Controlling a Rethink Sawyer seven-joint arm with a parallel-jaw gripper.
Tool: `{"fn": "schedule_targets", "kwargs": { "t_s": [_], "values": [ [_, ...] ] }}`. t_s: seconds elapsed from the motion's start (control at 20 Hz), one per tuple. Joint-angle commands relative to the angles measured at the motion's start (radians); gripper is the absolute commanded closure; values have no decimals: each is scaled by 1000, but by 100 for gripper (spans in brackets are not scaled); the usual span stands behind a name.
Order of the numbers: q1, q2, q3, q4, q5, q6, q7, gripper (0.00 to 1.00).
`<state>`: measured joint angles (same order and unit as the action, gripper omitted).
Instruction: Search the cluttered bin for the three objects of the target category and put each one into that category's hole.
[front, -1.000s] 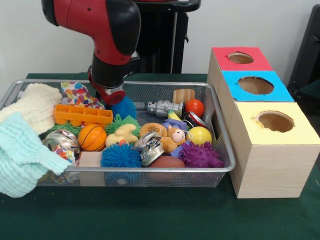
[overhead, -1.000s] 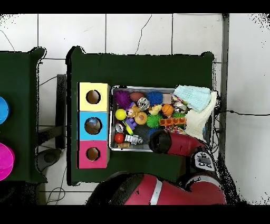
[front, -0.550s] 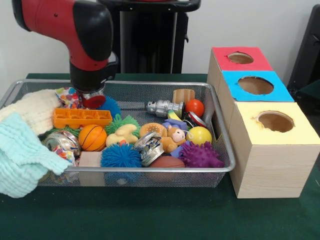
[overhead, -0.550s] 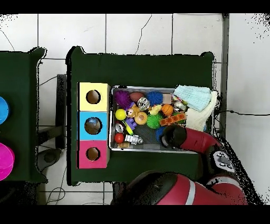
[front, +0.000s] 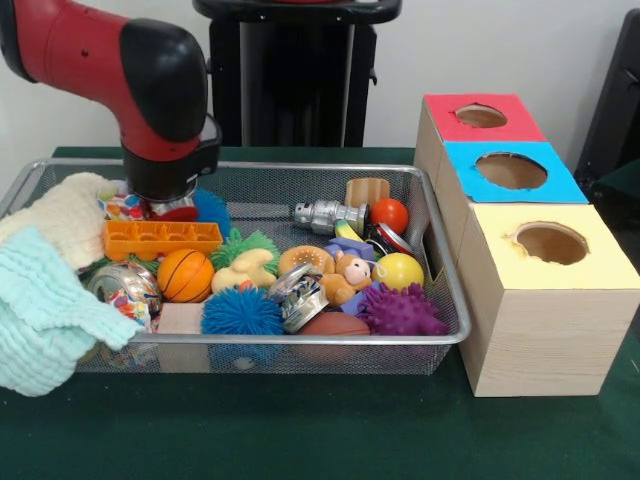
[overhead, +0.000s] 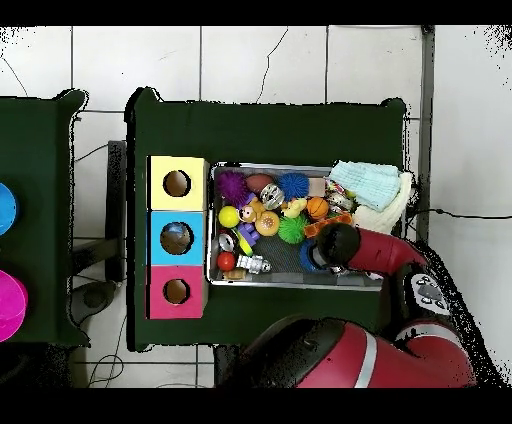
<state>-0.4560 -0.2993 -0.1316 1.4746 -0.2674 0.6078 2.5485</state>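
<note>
Wire bin (front: 452, 300) sits on green cloth, left of the three holed boxes (front: 510, 170) — packed with balls, spiky toys, cloths. Gripper (front: 172, 208) low at the bin's back left, behind the orange tray (front: 163, 237), beside a blue spiky ball (front: 210, 208) — finger state hidden, cannot tell.

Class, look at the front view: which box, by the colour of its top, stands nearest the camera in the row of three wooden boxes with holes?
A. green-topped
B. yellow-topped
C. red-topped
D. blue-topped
B: the yellow-topped wooden box sits lowest and largest in the front view, ahead of the blue-topped box and the red-topped box.
</note>
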Motion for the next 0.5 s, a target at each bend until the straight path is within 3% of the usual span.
{"fn": "schedule_targets", "kwargs": {
  "t_s": [0.05,0.2,0.35,0.5],
  "values": [
    [62,244,45,-92,-117,-246,7,100],
    [155,194,-40,-74,-179,-306,69,100],
    [291,142,-185,-56,-239,-372,165,100],
    [396,89,-302,-32,-270,-397,204,100]
  ]
}}
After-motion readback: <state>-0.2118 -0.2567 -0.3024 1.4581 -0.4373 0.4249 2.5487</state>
